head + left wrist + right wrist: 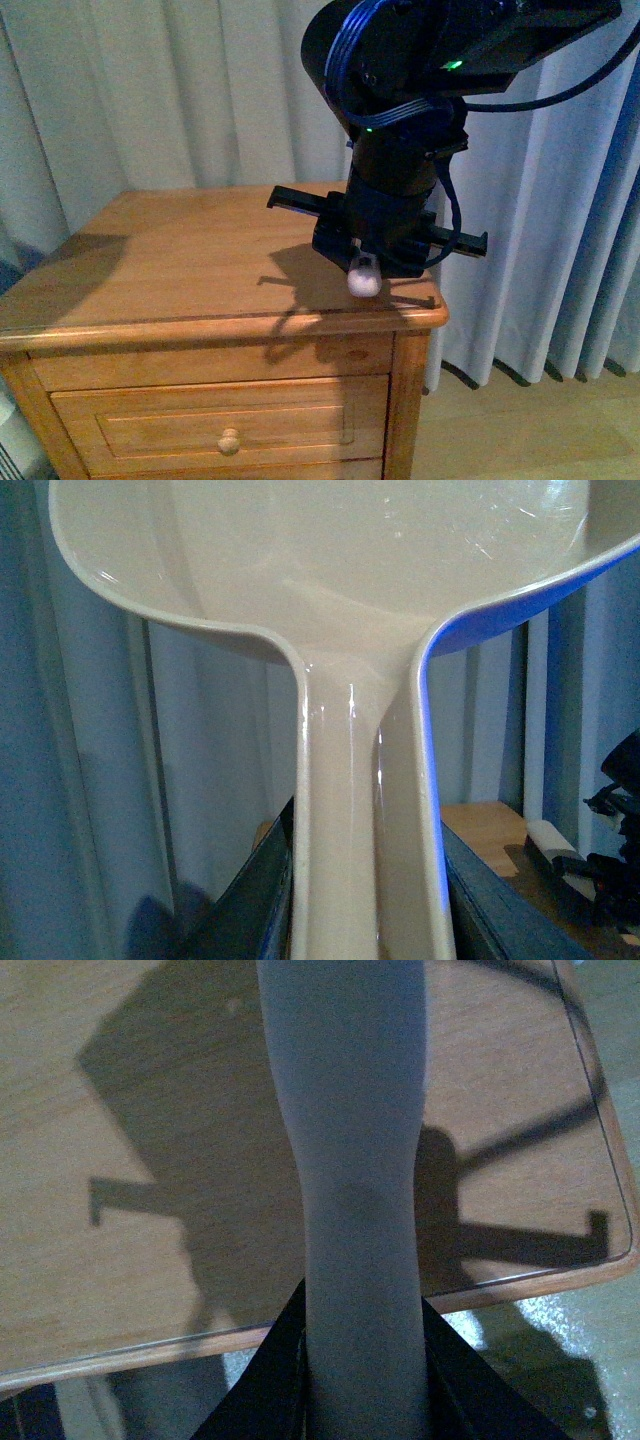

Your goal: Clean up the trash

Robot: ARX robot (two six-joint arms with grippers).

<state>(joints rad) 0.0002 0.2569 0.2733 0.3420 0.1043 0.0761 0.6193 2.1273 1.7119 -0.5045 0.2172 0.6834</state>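
Wooden nightstand [200, 270] — knobbed drawer [150, 432] — before pale pleated curtains [150, 90].

Wooden nightstand [150, 270], perhaps under a clear top sheet, drawer [150, 425] with round knob [229, 440], pale curtains [150, 90] behind, light floor [520, 435].

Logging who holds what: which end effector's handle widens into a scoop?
The left end effector: its pale dustpan flares into a broad scoop, while the right end effector grips a plain grey handle over the tabletop.
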